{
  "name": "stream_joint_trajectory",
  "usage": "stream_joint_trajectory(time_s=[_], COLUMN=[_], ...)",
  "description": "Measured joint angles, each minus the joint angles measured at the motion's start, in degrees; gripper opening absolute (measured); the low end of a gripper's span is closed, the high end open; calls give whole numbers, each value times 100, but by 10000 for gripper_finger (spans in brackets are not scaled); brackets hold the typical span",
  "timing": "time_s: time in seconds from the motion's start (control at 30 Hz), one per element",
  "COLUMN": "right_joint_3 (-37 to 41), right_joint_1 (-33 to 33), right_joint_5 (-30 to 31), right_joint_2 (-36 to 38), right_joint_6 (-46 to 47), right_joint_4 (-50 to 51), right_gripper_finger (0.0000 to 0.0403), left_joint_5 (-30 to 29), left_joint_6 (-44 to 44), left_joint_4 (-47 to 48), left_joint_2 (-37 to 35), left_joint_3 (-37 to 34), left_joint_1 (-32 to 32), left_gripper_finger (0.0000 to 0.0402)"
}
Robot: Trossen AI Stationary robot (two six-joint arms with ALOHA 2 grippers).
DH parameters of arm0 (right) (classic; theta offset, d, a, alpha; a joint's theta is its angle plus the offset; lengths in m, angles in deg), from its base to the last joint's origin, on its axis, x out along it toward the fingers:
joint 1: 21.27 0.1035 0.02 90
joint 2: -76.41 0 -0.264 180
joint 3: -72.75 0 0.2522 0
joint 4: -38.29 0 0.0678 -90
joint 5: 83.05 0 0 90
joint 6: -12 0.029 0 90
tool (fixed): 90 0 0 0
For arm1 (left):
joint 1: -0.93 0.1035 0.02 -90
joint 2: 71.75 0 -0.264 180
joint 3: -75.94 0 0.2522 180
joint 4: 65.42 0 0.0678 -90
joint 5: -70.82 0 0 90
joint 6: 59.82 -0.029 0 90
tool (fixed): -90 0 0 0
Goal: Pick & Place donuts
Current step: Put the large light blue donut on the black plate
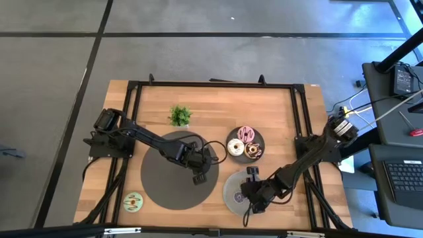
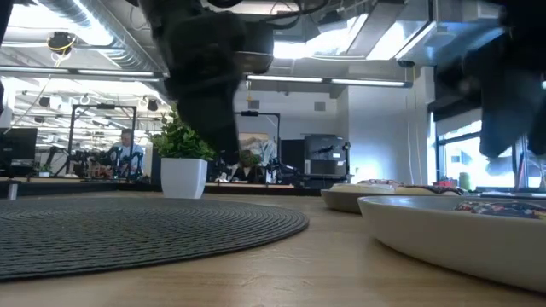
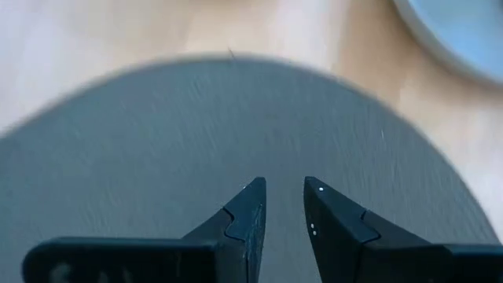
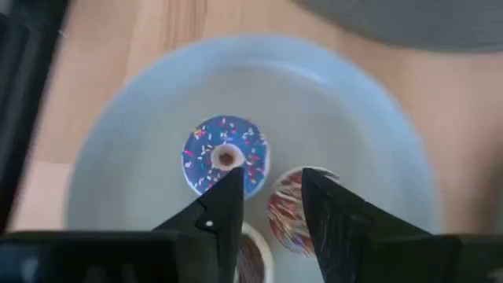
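Right gripper (image 4: 267, 206): hangs over the pale grey round plate (image 4: 369, 141) near the tabletop's front edge, right of centre. Fingers slightly spread, nothing between them.
Blue donut with coloured sprinkles (image 4: 225, 156): lies on that pale plate, just ahead of one right fingertip (image 4: 233, 182) in the right wrist view; contact cannot be told.
Brown sprinkled donut (image 4: 286, 211): beside the blue one on the same plate, showing through the gap between the right fingers. A 3rd donut sits partly hidden under the finger.
Dark grey round plate (image 1: 259, 137): right of the tabletop's centre, behind the pale plate. Holds a pink-iced donut (image 1: 246, 134), a white-iced donut (image 1: 235, 147) and a brown-iced donut (image 1: 253, 151), close together.
Green-iced donut (image 1: 133, 201): alone near the tabletop's front left corner, well apart from both grippers.
Left gripper (image 3: 284, 192): over the right part of the large dark grey round woven mat (image 1: 162, 185), fingers slightly apart and empty.
Small green plant in a white pot (image 1: 180, 116): behind the mat, toward the tabletop's back edge.
View differences: only the right wrist view shows the pale plate's donuts clearly; the high view hides some of them under the arm. The low view shows the rims of both plates and parts of donuts above them.
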Motion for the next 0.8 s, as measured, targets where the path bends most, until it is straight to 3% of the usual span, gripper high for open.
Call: stream_joint_trajectory(time_s=[0.17,0.4,0.67,0.8], right_joint_3=[12,772,1365,1375], right_joint_1=[0,-584,-1162,-1252], right_joint_5=[37,-115,-259,-581], right_joint_2=[781,1718,1970,1970], right_joint_6=[-582,-1191,-2030,-2441], right_joint_4=[225,-40,-1253,-1483], right_gripper_finger=[134,112,97,98], left_joint_5=[115,-65,208,540], left_joint_6=[399,2081,5159,5261], left_joint_4=[692,1936,4026,4434], left_joint_2=[-257,-919,-1182,-1182], left_joint_3=[0,0,-4,-4], left_joint_1=[-248,-887,-1955,-2448], left_gripper_finger=[84,84,82,81])
